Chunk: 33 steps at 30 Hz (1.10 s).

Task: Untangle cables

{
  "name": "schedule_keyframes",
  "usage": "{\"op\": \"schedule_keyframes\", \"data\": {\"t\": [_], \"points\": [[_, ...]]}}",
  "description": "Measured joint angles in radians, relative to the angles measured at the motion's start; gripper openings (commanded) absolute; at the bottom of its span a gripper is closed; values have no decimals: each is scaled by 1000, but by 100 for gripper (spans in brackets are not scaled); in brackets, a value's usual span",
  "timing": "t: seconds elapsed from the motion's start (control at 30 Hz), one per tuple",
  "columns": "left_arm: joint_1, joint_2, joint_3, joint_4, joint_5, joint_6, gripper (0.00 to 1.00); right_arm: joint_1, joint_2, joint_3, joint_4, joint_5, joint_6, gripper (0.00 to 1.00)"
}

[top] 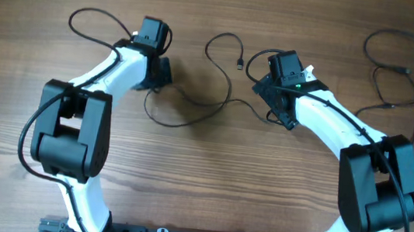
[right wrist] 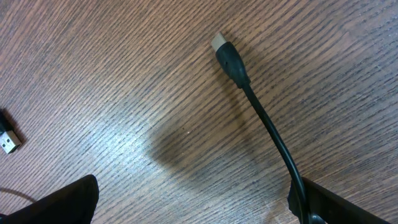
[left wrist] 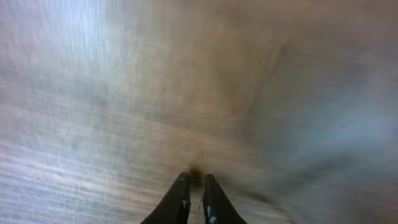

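Find thin black flexible cable (top: 229,93) flat on brown wood-grain table (top: 197,201), between the two arms: curving rightward from beside the left arm, then looping toward the far side. Note small plug (top: 240,63) at its free end, pointing toward the near side.

In right wrist view, see a black plug (right wrist: 229,59) with bare metal tip, long axis diagonal, tip aimed far-left; cord (right wrist: 267,124) trailing near-right down to the right-hand finger (right wrist: 336,202), contact not discernible. Note second small metal-tipped plug (right wrist: 7,140) at the left edge.

Read right gripper (right wrist: 193,186) as spread wide, gripping nothing. Read left gripper (left wrist: 194,183) as almost closed, only a narrow slit between fingers, a dark bit of cable visible in it; view blurred.

Find further thin black cables (top: 400,71) bunched at the far right, well apart.
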Motion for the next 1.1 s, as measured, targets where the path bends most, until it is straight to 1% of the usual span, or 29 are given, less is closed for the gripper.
{"op": "schedule_keyframes", "data": {"t": [0.13,0.27,0.5,0.67,0.87,0.97,1.0,1.1], "points": [[0,-12,-37,15,-2,-9,13,0,0,0,0,0,0,100],[0,-26,-58,13,35,-13,14,0,0,0,0,0,0,100],[-11,-49,-94,1,209,-17,14,0,0,0,0,0,0,100],[-82,-53,-105,-2,266,-27,14,0,0,0,0,0,0,100],[-211,-53,-110,20,300,-28,19,0,0,0,0,0,0,100],[-266,-53,-113,41,306,-38,18,0,0,0,0,0,0,100],[-282,-53,-114,47,309,-42,15,0,0,0,0,0,0,100],[-314,-53,-117,62,314,-53,15,0,0,0,0,0,0,100]]}}
